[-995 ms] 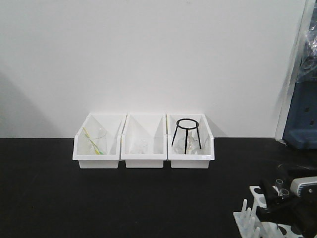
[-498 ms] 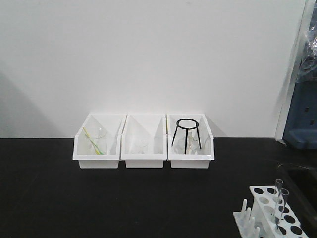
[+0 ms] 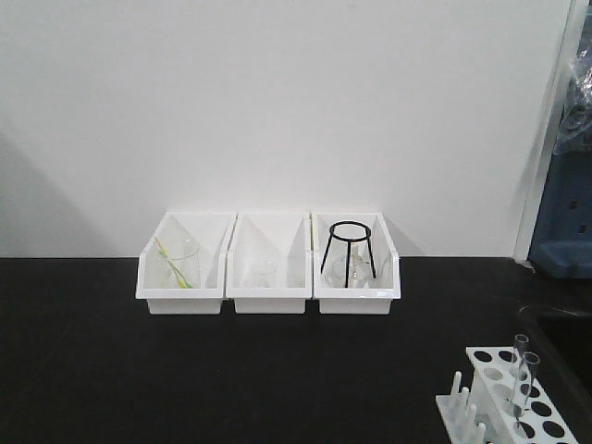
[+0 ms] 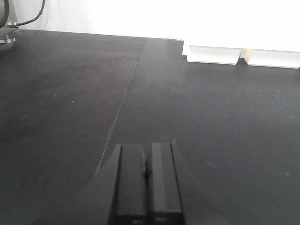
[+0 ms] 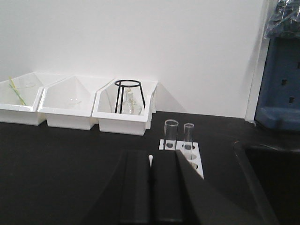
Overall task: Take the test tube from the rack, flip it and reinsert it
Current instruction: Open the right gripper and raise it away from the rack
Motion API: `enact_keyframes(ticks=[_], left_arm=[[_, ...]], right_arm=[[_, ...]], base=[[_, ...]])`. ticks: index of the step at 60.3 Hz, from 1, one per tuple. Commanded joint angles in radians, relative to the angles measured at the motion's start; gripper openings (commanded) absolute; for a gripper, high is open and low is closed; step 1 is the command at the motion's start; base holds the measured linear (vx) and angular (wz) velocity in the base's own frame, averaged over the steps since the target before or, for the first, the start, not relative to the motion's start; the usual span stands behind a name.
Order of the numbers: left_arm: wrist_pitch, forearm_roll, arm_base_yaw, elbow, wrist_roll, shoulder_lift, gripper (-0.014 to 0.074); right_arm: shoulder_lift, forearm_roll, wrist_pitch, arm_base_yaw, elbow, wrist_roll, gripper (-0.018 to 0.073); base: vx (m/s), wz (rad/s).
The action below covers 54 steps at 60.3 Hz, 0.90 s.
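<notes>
Left gripper (image 4: 146, 164) jaws together, empty, lower centre. Right gripper (image 5: 151, 168) jaws together, empty; rack (image 5: 190, 157) just beyond.

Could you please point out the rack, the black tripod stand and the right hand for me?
rack (image 3: 546, 428): front view, bare top plate.
black tripod stand (image 3: 351, 229): front view, top ring.
right hand (image 5: 151, 187): right wrist view, seam between its shut fingers.

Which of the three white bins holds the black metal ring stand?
The rightmost bin, nearest the rack, holds the black ring stand. The left bin has a beaker with a yellow-green stick, and the middle bin only small clear glassware.
</notes>
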Motion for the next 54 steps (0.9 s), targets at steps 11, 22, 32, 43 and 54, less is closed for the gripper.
enact_keyframes(ticks=[11, 22, 32, 43, 54], left_arm=[[-0.087, -0.004, -0.009, 0.002, 0.0, -0.003, -0.0006], [-0.087, -0.004, -0.009, 0.002, 0.0, -0.003, -0.0006], [-0.087, -0.004, -0.009, 0.002, 0.0, -0.003, -0.0006], [-0.087, -0.004, -0.009, 0.002, 0.0, -0.003, -0.0006], [-0.087, -0.004, -0.009, 0.002, 0.0, -0.003, -0.0006]], right_arm=[[0.0, 0.002, -0.064, -0.002, 0.026, -0.002, -0.0008], [-0.074, 0.048, 0.044, -0.002, 0.036, -0.058, -0.0008], [-0.202, 0.304, 0.181, -0.002, 0.036, -0.267, -0.0008], [-0.357, 0.35, 0.215, -0.002, 0.036, -0.41, -0.0008], [-0.4, 0.381, 0.157, -0.002, 0.099, -0.387, -0.0008]], base=[[0.0, 0.0], [0.0, 0.0], [0.0, 0.0], [0.0, 0.0], [0.0, 0.0]])
